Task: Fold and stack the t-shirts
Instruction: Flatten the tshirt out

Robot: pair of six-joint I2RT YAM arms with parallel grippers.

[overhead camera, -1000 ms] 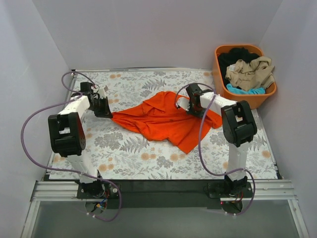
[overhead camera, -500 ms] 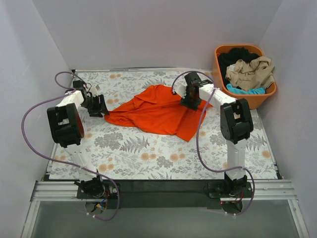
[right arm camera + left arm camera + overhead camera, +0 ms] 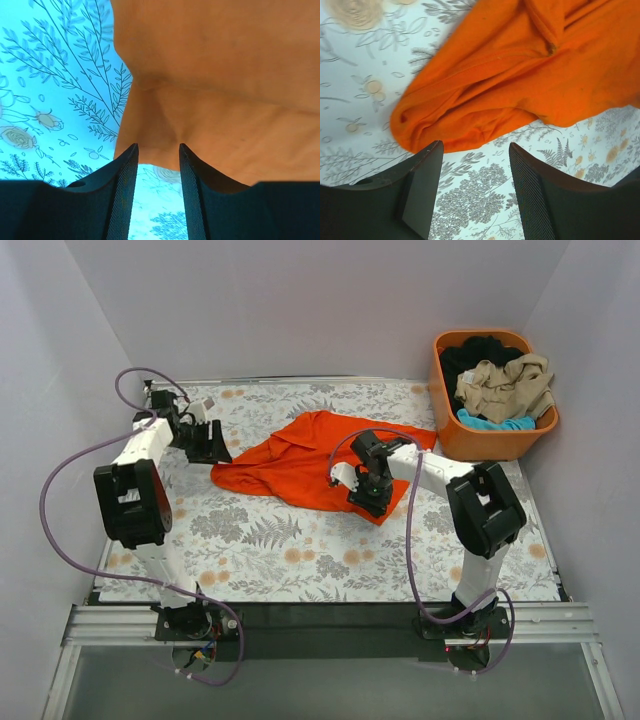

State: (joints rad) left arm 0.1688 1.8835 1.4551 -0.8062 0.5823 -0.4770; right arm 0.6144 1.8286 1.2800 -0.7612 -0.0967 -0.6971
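Observation:
The orange t-shirt (image 3: 300, 460) lies crumpled and partly spread in the middle of the table. My left gripper (image 3: 212, 448) is open and empty just left of the shirt's left tip. In the left wrist view the shirt (image 3: 520, 75) lies ahead of the open gripper (image 3: 475, 155), with only tablecloth between the jaws. My right gripper (image 3: 363, 498) is open at the shirt's near right hem. In the right wrist view the hem of the shirt (image 3: 225, 75) lies at the tips of the open gripper (image 3: 157, 152). Beige (image 3: 505, 385), black (image 3: 480, 352) and turquoise (image 3: 495, 423) t-shirts lie in a basket.
The rigid orange basket (image 3: 490, 445) stands at the back right, off the corner of the floral tablecloth (image 3: 280, 550). White walls close in the left, back and right sides. Purple cables loop beside both arms.
The shirt was drawn back and leftward. My left gripper has come off its left tip and rose slightly. My right gripper moved from the shirt's far right part to its near hem.

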